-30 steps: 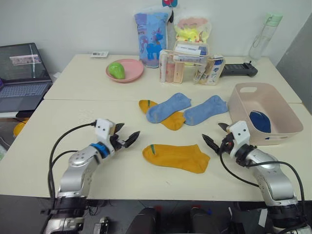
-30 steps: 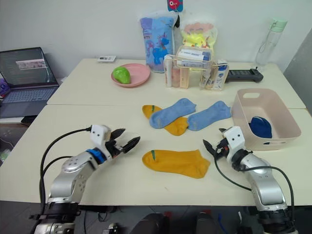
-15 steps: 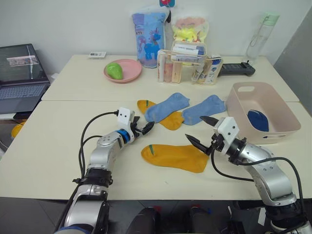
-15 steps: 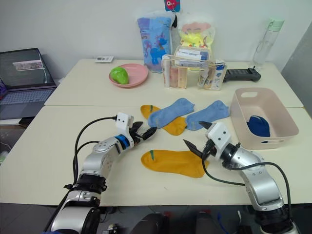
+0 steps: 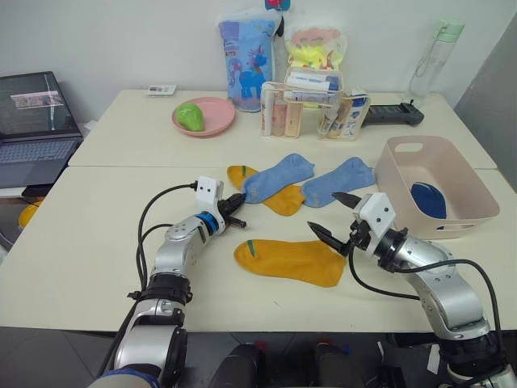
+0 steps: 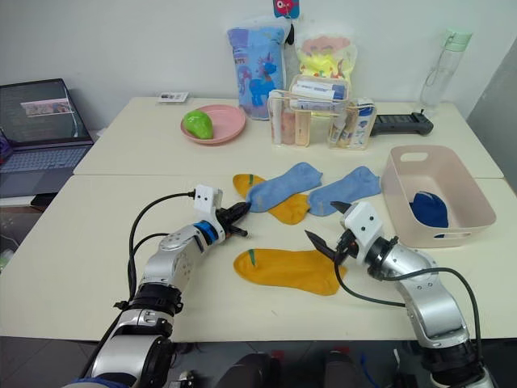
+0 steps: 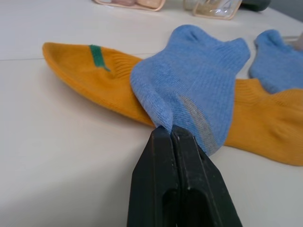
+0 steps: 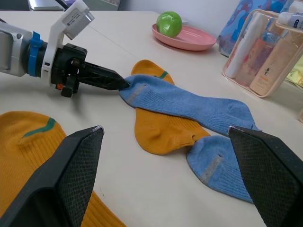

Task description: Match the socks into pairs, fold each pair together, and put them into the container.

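Observation:
One light blue sock (image 5: 279,176) lies across a mustard yellow sock (image 5: 284,201) in the middle of the table. My left gripper (image 5: 239,200) is shut on the near left edge of that light blue sock (image 7: 199,80), its fingertips (image 7: 163,137) pinching the fabric. A second light blue sock (image 5: 339,181) lies to the right. Nearer me lies another mustard yellow sock (image 5: 289,260). My right gripper (image 5: 333,215) stands open just above this sock's right end, holding nothing. The pale pink container (image 5: 464,221) at the right holds a dark navy sock (image 5: 426,200).
At the back stand a pink plate (image 5: 212,123) with a green fruit, a clear organiser of bottles (image 5: 311,109), two printed pouches, a water bottle (image 5: 428,61) and a black remote (image 5: 394,115). A laptop (image 5: 32,121) sits at the far left.
My left gripper reached forward to the light blue sock and shut on its edge. My right arm moved in toward the near yellow sock, then held still, open.

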Available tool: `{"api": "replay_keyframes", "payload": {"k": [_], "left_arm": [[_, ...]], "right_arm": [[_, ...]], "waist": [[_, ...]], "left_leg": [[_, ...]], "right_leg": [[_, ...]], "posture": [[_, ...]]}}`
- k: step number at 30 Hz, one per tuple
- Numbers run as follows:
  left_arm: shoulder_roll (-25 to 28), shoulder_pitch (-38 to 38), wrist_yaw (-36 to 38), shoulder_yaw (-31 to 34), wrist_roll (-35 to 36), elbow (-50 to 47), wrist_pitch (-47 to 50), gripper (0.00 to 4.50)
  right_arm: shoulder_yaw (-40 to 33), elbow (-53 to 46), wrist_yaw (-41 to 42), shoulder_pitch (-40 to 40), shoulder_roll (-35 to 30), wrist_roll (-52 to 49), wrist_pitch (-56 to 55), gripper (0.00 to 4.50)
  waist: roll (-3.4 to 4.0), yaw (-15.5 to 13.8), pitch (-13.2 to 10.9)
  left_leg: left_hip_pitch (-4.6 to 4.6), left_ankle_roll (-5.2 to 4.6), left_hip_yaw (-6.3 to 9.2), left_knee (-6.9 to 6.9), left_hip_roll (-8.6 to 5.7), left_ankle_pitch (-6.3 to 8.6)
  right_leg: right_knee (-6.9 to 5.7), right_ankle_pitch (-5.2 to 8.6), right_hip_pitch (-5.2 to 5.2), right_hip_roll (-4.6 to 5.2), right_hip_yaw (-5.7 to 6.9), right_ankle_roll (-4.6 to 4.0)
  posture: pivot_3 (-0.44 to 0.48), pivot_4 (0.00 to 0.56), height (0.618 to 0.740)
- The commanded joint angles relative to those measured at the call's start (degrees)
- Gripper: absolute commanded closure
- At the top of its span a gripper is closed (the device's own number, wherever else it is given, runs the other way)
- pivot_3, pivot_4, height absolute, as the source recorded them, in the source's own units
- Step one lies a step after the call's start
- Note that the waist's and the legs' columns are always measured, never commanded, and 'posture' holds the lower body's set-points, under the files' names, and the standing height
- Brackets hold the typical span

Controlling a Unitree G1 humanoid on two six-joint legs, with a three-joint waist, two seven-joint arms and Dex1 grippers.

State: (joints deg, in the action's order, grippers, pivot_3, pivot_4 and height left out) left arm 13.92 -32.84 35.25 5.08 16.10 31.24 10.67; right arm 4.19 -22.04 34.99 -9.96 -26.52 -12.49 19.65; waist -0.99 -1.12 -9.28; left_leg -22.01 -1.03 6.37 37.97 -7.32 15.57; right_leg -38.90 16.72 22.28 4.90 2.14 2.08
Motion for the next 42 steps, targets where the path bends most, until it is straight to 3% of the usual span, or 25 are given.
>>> {"api": "replay_keyframes", "payload": {"k": [1, 9, 11, 13, 18, 31, 39, 42], "left_arm": [[0.2, -0.1, 0.7, 0.9, 1.2, -3.9, -0.5, 4.47], [1.3, -0.3, 6.5, -2.6, 4.2, -19.1, 6.3, 4.47], [-0.4, -2.9, 9.6, -8.8, 1.7, -21.4, 5.3, 4.47], [-2.0, -4.0, 11.2, -13.1, -0.2, -21.8, 4.8, 4.47], [-4.5, -3.6, 11.9, -16.7, -2.4, -16.2, 4.1, 4.47], [-6.7, -3.1, 12.6, -15.2, 0.5, -18.1, 7.0, 4.47], [-5.4, -2.3, 12.0, -14.2, 0.8, -19.3, 7.8, 4.47], [-5.6, -2.3, 11.6, -14.0, 0.6, -19.4, 7.9, 4.5]], "right_arm": [[-1.3, -0.4, -0.5, -0.1, 0.1, -0.4, -1.0, 0.0], [-2.0, 0.1, -1.3, 0.0, 0.4, -0.3, -1.2, 0.0], [-1.9, 1.1, -2.1, -0.7, 0.5, 0.7, -2.0, 0.0], [-1.9, 1.6, -2.5, -1.1, 0.6, 1.0, -2.3, 0.0], [-2.6, 1.8, -2.6, -0.6, 0.2, 1.4, -2.5, 0.0], [2.9, 7.4, -2.8, -1.9, -1.3, 8.3, -1.4, 0.0], [3.9, 16.4, -3.8, -9.3, 4.7, 8.3, -3.5, 0.0], [3.9, 17.1, -3.2, -10.1, 6.2, 7.7, -3.5, 0.56]], "waist": [[0.0, 0.0, 0.0], [0.0, 0.1, 0.0], [0.0, 0.1, 0.0], [-0.01, -0.2, 0.0], [-0.01, 0.5, 0.0], [-0.02, 1.1, 0.0], [-0.02, 1.2, 0.0], [-0.02, 1.1, 0.0]], "left_leg": [[0.0, 0.0, 0.0, 0.0, 0.0, 0.0], [0.0, 0.0, 0.0, 0.0, 0.0, 0.0], [0.0, 0.0, 0.0, 0.0, 0.0, 0.0], [-0.01, 0.0, 0.0, 0.03, -0.02, 0.0], [0.0, 0.0, -0.07, -0.01, -0.02, 0.0], [0.0, 0.05, -0.03, -0.01, 0.02, -0.04], [0.01, 0.06, -0.03, -0.01, 0.02, -0.05], [0.0, 0.06, -0.03, 0.0, 0.01, -0.04]], "right_leg": [[0.0, 0.0, 0.0, 0.0, 0.0, 0.0], [0.0, 0.0, 0.0, 0.0, 0.0, 0.0], [0.0, 0.0, -0.01, 0.0, 0.0, 0.0], [0.01, 0.0, -0.04, 0.0, 0.0, 0.0], [0.0, -0.01, -0.01, 0.01, -0.06, 0.01], [-0.04, 0.0, 0.01, -0.03, -0.05, 0.0], [-0.05, 0.0, 0.01, -0.03, -0.05, -0.01], [-0.02, 0.0, 0.0, -0.03, -0.05, -0.01]], "posture": [[0.0, 0.15, 0.74], [0.0, 0.15, 0.74], [0.0, 0.15, 0.74], [0.0, 0.15, 0.74], [0.0, 0.15, 0.74], [0.0, 0.15, 0.74], [0.0, 0.15, 0.74], [0.0, 0.15, 0.74]]}}
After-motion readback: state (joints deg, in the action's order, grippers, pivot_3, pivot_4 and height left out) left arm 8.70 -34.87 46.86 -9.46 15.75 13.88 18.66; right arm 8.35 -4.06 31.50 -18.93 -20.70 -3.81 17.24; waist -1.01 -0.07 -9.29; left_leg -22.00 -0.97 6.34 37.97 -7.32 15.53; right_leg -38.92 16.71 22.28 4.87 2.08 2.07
